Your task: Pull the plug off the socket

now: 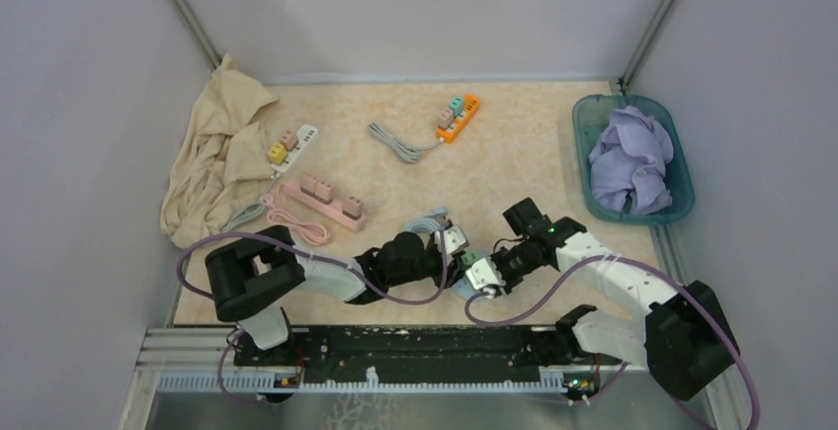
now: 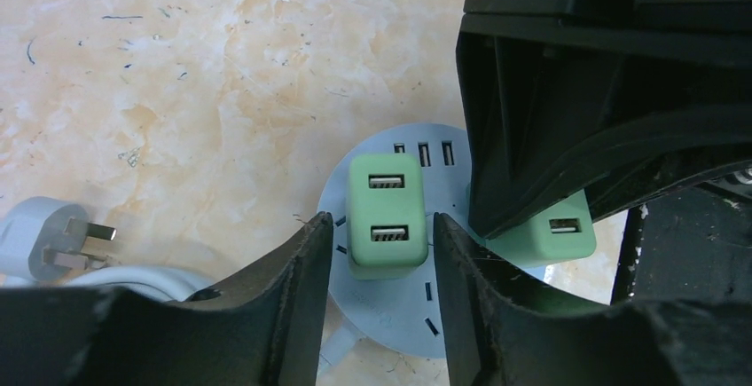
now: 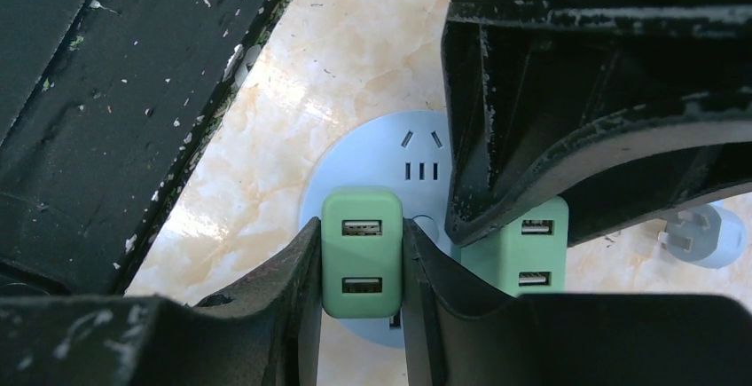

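Note:
A round light-blue socket (image 2: pixel 417 315) lies on the table near the front edge, with two green USB plugs standing in it. My left gripper (image 2: pixel 381 226) straddles one green plug (image 2: pixel 384 200), open, with a narrow gap on each side. My right gripper (image 3: pixel 362 235) is shut on the other green plug (image 3: pixel 361 226), both fingers pressed against its sides. The socket also shows in the right wrist view (image 3: pixel 355 164). In the top view the left gripper (image 1: pixel 457 242) and the right gripper (image 1: pixel 484 272) meet over the socket, which they mostly hide.
The socket's own cord plug (image 2: pixel 44 244) lies loose beside it. Further back are an orange power strip (image 1: pixel 459 117), a pink strip (image 1: pixel 324 200), a white strip (image 1: pixel 293 143) and a beige cloth (image 1: pixel 217 158). A teal basket (image 1: pixel 593 203) with a purple cloth (image 1: pixel 632 158) stands at the right.

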You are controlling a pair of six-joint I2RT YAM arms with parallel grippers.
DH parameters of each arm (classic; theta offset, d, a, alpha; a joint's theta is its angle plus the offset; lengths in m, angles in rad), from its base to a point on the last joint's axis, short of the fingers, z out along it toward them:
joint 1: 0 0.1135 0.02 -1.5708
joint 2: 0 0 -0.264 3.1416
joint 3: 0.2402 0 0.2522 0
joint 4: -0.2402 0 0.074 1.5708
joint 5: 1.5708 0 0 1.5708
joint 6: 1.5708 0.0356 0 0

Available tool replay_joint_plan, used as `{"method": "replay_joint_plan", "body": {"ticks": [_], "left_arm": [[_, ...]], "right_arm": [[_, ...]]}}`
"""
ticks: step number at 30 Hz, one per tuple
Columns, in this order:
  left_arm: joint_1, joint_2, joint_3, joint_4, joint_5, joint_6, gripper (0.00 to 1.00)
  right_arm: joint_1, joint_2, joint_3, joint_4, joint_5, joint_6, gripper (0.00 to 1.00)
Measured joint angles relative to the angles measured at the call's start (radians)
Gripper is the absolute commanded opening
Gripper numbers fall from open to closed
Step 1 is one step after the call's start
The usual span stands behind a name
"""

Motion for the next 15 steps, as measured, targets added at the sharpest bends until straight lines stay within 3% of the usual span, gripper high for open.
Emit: {"method": "replay_joint_plan", "body": {"ticks": [5,10,15], "left_arm": [[0.000,0.000,0.001,0.023,0.000,-0.002,0.49],[0.000,0.004,0.001,0.054,0.005,-0.003,0.36],[0.000,0.015,0.001,0.069,0.011,0.004,0.14]], "right_arm": [[0.000,0.001,0.000,0.000,-0.002,-0.001,0.03],[0.000,0.001,0.000,0.000,-0.002,0.000,0.03],[0.000,0.001,0.000,0.000,-0.001,0.010,0.03]]}}
